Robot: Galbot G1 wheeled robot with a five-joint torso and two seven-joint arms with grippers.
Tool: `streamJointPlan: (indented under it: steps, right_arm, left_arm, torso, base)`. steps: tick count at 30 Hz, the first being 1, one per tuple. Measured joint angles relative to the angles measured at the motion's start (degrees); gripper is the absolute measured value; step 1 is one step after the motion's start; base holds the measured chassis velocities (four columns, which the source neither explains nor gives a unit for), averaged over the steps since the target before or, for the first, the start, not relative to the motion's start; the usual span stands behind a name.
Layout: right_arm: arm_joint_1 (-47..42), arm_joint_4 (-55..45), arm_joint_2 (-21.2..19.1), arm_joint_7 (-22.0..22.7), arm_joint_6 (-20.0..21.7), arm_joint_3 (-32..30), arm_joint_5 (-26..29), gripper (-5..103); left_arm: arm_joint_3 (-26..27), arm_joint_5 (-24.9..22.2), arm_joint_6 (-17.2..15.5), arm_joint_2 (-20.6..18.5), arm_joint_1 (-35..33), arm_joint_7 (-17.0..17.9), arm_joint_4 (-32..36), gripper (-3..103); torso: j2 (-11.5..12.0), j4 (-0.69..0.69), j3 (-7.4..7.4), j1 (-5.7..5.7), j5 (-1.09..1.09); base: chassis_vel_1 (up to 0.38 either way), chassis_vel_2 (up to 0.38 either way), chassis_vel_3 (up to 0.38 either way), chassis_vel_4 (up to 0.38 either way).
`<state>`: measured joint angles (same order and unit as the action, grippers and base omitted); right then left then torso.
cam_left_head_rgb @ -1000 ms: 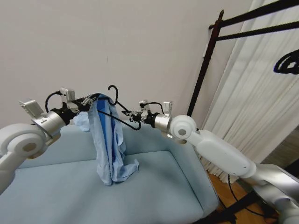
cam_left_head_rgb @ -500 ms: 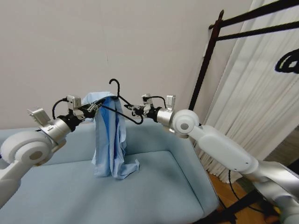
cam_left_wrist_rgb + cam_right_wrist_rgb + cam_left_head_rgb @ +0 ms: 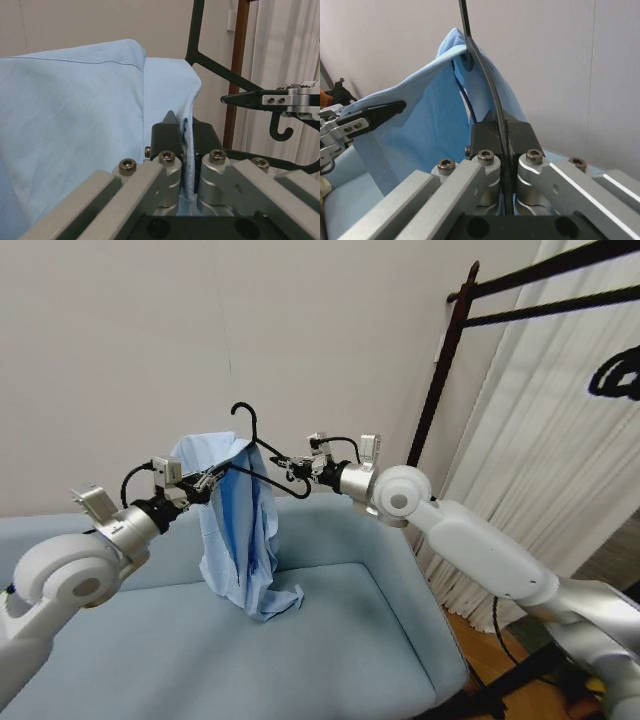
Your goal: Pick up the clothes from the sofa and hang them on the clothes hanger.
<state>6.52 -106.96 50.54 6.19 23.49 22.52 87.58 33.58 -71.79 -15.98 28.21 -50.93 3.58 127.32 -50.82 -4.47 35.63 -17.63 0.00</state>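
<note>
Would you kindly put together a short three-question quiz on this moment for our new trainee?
1. True or false: the right gripper is shut on the hanger.
2. Where is the blue shirt? A) draped over the hanger, held up over the sofa; B) lying flat on the sofa; C) clamped in the right gripper.
3. Fill in: the left gripper is shut on the ____.

Key: 1 true; 2 A; 3 blue shirt.
</note>
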Motion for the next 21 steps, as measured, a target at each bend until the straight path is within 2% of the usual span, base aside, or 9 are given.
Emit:
streamJointPlan:
  steps: [6, 7, 8, 9, 11, 12, 15, 18, 21]
  right_arm:
    - [0.0, -0.3, 0.0, -0.6, 0.0, 0.2, -0.2, 2]
    - [0.1, -0.3, 0.0, -0.7, 0.0, 0.2, -0.3, 2]
    - [0.1, -0.3, 0.0, -0.7, 0.1, 0.3, -0.4, 2]
    - [0.2, -0.3, 0.0, -0.7, 0.1, 0.3, -0.4, 2]
    - [0.2, -0.3, 0.2, -0.7, 0.1, 0.5, -0.6, 2]
    - [0.2, -0.3, 0.2, -0.7, 0.1, 0.5, -0.6, 2]
    - [0.3, -0.3, 0.3, -0.8, 0.1, 0.7, -0.8, 2]
    - [0.2, -0.3, 0.4, -0.8, 0.1, 0.7, -0.9, 2]
    - [0.0, -0.4, 0.2, -1.2, 0.1, 0.8, -1.3, 2]
  left_arm:
    - [-0.5, 0.3, 0.2, 0.6, 0.1, 0.8, -0.2, 2]
    - [-0.5, 0.4, 0.2, 0.7, 0.1, 0.9, -0.3, 0]
    - [-0.5, 0.4, 0.2, 0.7, 0.0, 0.9, -0.3, 5]
    - [-0.5, 0.4, 0.2, 0.7, 0.0, 1.0, -0.3, 5]
    - [-0.5, 0.5, 0.3, 0.8, -0.1, 1.2, -0.3, 15]
    - [-0.5, 0.5, 0.3, 0.8, -0.1, 1.2, -0.3, 15]
    - [-0.6, 0.5, 0.4, 0.9, -0.2, 1.3, -0.4, 31]
    - [-0.7, 0.6, 0.4, 1.1, -0.3, 1.3, -0.4, 36]
    - [-0.7, 0.6, 0.5, 1.3, -0.6, 1.3, -0.3, 53]
  torso:
    - [0.0, 0.00, 0.00, 0.00, 0.00]
    - [0.0, 0.00, 0.00, 0.00, 0.00]
    - [0.0, 0.00, 0.00, 0.00, 0.00]
    - [0.0, 0.00, 0.00, 0.00, 0.00]
    - [0.0, 0.00, 0.00, 0.00, 0.00]
    - [0.0, 0.00, 0.00, 0.00, 0.00]
    - [0.0, 0.00, 0.00, 0.00, 0.00]
    - [0.0, 0.00, 0.00, 0.00, 0.00]
    - [0.0, 0.00, 0.00, 0.00, 0.00]
  base:
    - [0.000, 0.000, 0.000, 0.000]
    - [0.000, 0.000, 0.000, 0.000]
    - [0.000, 0.000, 0.000, 0.000]
    - [0.000, 0.000, 0.000, 0.000]
    - [0.000, 0.000, 0.000, 0.000]
    - [0.000, 0.000, 0.000, 0.000]
    - [0.000, 0.000, 0.000, 0.000]
    - [0.000, 0.000, 0.000, 0.000]
    - [0.000, 0.000, 0.000, 0.000]
